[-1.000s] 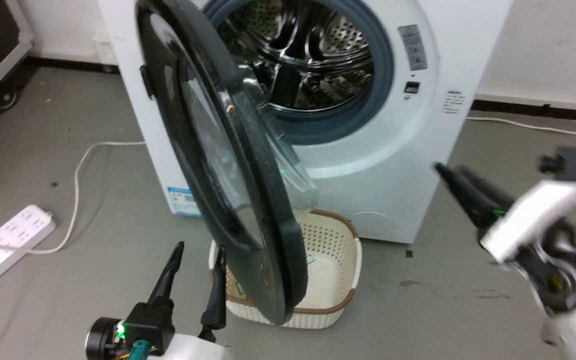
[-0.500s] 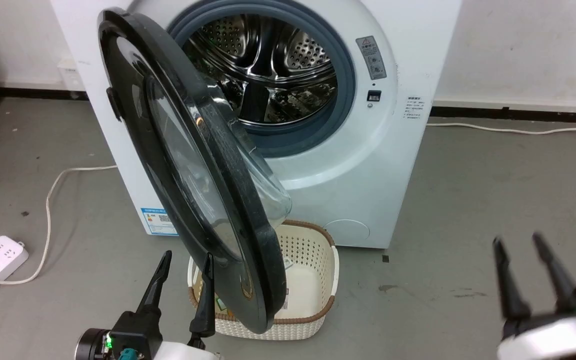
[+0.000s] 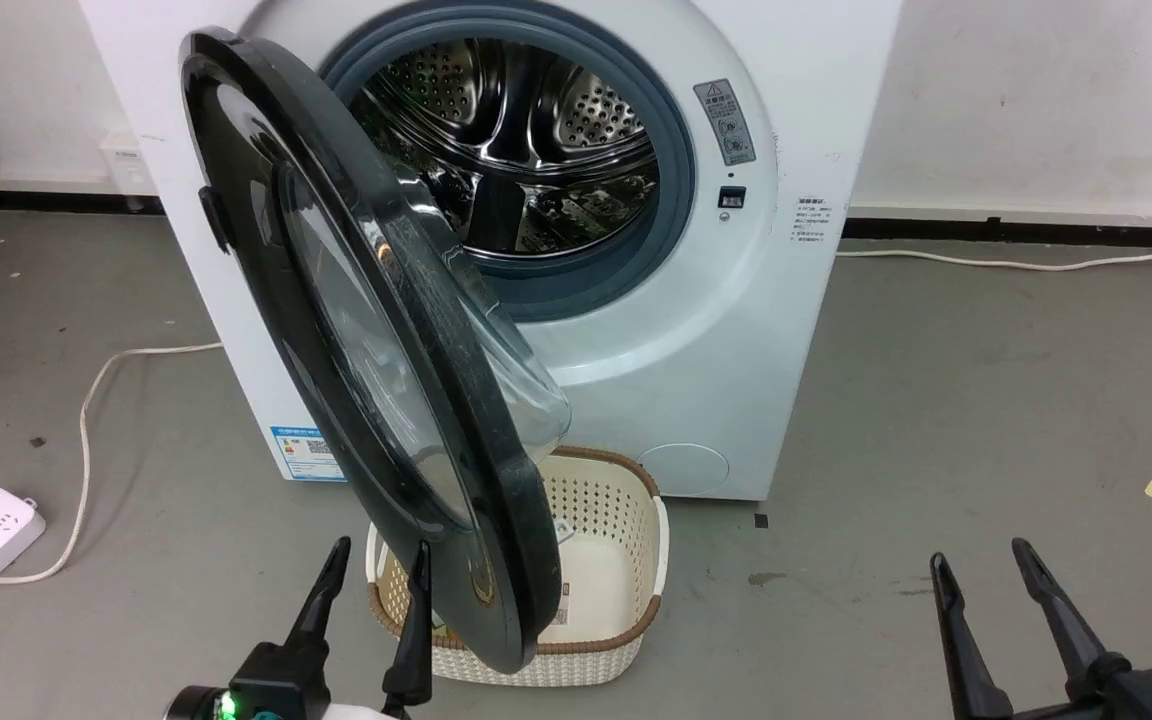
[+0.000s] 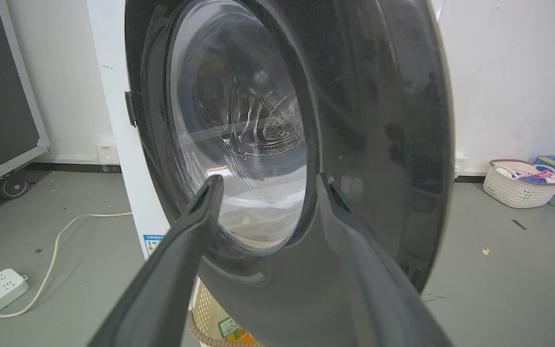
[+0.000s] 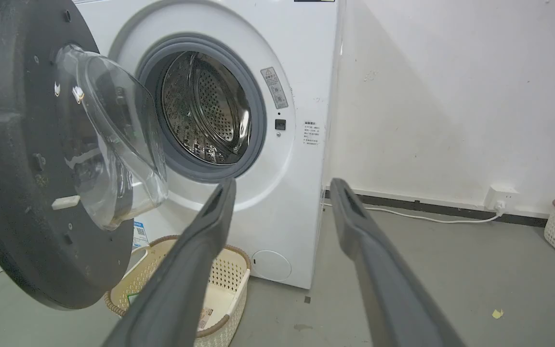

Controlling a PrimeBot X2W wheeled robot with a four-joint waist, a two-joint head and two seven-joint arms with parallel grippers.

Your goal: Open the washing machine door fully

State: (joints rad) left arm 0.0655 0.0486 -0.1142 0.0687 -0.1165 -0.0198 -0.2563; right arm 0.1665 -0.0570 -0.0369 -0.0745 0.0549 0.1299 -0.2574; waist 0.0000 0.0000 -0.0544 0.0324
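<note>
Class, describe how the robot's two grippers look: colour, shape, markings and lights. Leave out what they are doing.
The left gripper and right gripper look alike. Each has two long, dark, matte fingers tapering to slim tips, with a shallow slot near each tip, rising from a black base. A small green light glows on the left one's base.

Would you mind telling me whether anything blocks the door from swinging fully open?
The left end effector stands, open, just outside the door's outer face, on the side it must swing toward. The basket sits on the floor below the door.
</note>
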